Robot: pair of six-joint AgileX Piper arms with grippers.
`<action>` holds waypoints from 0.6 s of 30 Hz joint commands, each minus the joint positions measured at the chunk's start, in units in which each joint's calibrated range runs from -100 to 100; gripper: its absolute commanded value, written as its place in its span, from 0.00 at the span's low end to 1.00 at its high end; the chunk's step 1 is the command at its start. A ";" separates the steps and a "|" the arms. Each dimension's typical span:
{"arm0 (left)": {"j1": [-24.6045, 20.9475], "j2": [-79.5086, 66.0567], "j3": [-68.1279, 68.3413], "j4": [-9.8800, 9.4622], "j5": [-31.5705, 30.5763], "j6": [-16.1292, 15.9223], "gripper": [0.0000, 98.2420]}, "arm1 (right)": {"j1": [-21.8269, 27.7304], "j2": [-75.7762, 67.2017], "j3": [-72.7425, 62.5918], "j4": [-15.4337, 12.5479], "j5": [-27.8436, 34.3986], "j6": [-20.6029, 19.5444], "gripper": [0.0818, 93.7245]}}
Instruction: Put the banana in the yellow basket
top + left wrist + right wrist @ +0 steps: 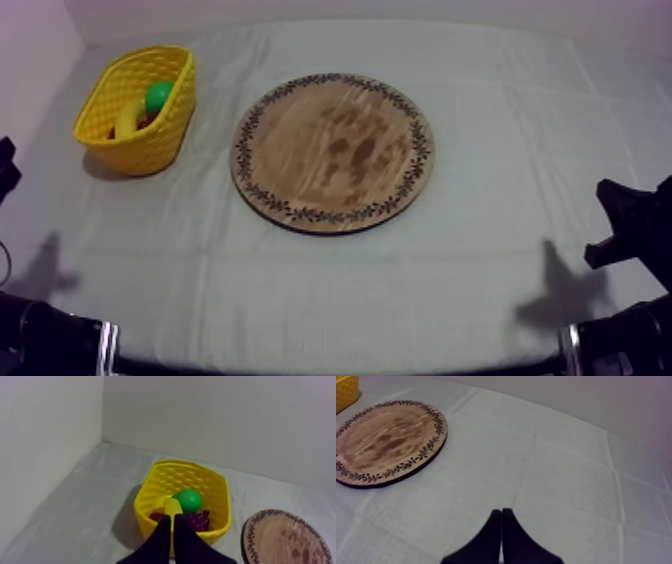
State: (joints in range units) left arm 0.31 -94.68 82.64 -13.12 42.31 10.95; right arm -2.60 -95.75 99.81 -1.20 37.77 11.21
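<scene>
Top view, left to right. Basket point(160, 140) stands at 10 o'clock from the board point(333, 152), apart from it. Banana point(128, 117) lies inside the basket, beside a green fruit point(158, 96). Board carries nothing.

Judgement: pick and place both look done. The banana is off the board and in the basket. Nothing seems left except parking the arms, and both are raised at the table's sides.

Left gripper point(172, 526): fingers together in a narrow wedge, holding nothing. Banana is at 12 o'clock from the tips, just beyond them, down in the basket. I cannot tell whether there is contact, but it looks apart. Green fruit at 1 o'clock behind the banana, grapes point(198, 521) at 2 o'clock, small red fruit point(156, 517) at 11 o'clock, half hidden.

Right gripper point(501, 521): fingers together, empty, over bare cloth point(576, 476). Board at 10 o'clock from the tips, well apart. The basket with the banana is farther off, past the board.
</scene>
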 commanded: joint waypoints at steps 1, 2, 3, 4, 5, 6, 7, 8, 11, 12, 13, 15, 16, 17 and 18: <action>-0.09 -2.36 4.42 -0.04 -0.87 0.08 0.00 | 0.00 0.00 -0.03 0.01 -0.02 0.04 0.00; -0.13 -3.02 5.39 -0.06 -1.37 0.11 0.00 | 0.00 0.00 -0.03 0.01 -0.02 0.05 0.00; -0.15 -3.63 6.34 -0.02 -1.81 0.11 0.00 | 0.00 0.00 -0.03 0.01 -0.02 0.05 0.00; -0.21 -4.06 7.23 -0.01 -2.29 0.14 0.00 | 0.00 0.00 -0.03 0.01 -0.02 0.05 0.00; -0.25 -4.36 7.99 0.03 -2.78 0.13 0.00 | 0.00 0.00 -0.03 0.01 -0.02 0.03 0.00; -0.30 -4.57 8.69 0.07 -3.14 0.11 0.00 | 0.00 0.00 -0.03 0.01 -0.02 0.02 0.00; -0.36 -4.72 9.45 0.09 -3.42 0.10 0.00 | 0.00 0.00 -0.03 0.01 -0.02 0.02 0.00; -0.40 -4.82 10.22 0.11 -3.73 0.12 0.00 | 0.00 0.00 -0.03 0.01 -0.02 0.01 0.00; -0.51 -4.98 12.57 1.05 -4.65 -0.66 0.00 | 0.00 0.00 -0.03 0.01 -0.02 0.00 0.00; -0.59 -5.01 13.04 1.43 -4.84 -0.91 0.00 | 0.00 0.00 -0.03 0.01 -0.02 0.00 0.00; -0.67 -5.02 13.40 1.76 -5.02 -1.07 0.00 | 0.00 0.00 -0.03 0.01 -0.02 0.00 0.00; -0.77 -5.04 14.13 2.95 -5.47 -2.06 0.00 | 0.00 0.00 -0.03 0.01 -0.02 0.00 0.00; -0.88 -5.05 14.43 3.62 -5.71 -2.79 0.00 | 0.00 0.00 -0.03 0.01 -0.02 0.01 0.00; -1.05 -5.05 14.71 4.29 -5.94 -3.57 0.00 | 0.00 0.00 -0.03 0.01 -0.02 0.01 0.00; -1.36 -5.06 15.07 5.15 -6.33 -4.58 0.00 | 0.00 0.00 -0.03 0.01 -0.02 0.01 0.00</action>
State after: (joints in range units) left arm -0.84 -99.68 97.50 -8.93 36.29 7.93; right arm -2.60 -95.75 99.81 -1.20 37.77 11.24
